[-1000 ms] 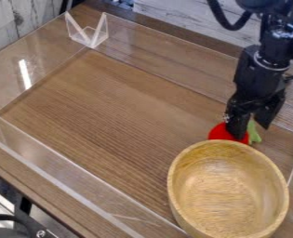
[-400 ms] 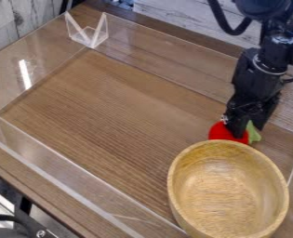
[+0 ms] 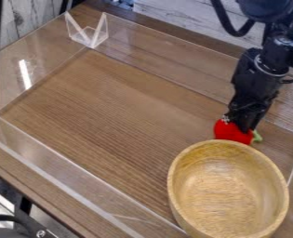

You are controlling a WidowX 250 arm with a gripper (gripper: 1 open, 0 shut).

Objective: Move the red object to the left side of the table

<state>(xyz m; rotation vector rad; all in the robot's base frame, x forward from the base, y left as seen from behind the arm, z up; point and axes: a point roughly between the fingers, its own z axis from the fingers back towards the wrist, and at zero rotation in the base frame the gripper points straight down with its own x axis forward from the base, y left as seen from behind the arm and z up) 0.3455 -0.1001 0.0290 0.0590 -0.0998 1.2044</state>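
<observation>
Black and pointing straight down, the gripper (image 3: 245, 124) is set right over the red object (image 3: 232, 131), and we see its fingers coming down on either side of the fruit's upper part. Whether the fingers are already pinching it or only standing close around it we cannot tell, because the tips are dark and run together with the fruit's top. The red object is a small round toy fruit, something like a strawberry, with a bit of green showing at its right side. It sits on the table (image 3: 112, 102) near the right edge, in the nearer half of the surface, and we see no gap under it, so it seems to rest on the wood.

Just in front of the fruit, toward the near right corner, stands a large round bowl (image 3: 228, 196) of light wood, upright and with nothing in it. Its far rim lies just beside the fruit; we cannot tell whether the two touch. The bowl is much bigger than the fruit.

Above the gripper the black arm (image 3: 267, 51) rises to the top right of the view. The table is brown with a wood grain and is edged by low clear acrylic walls (image 3: 56, 177). Against the far left corner, well apart from fruit and bowl, stands a small clear V-shaped piece (image 3: 86, 31). The whole left side of the tabletop shows only bare wood grain.
</observation>
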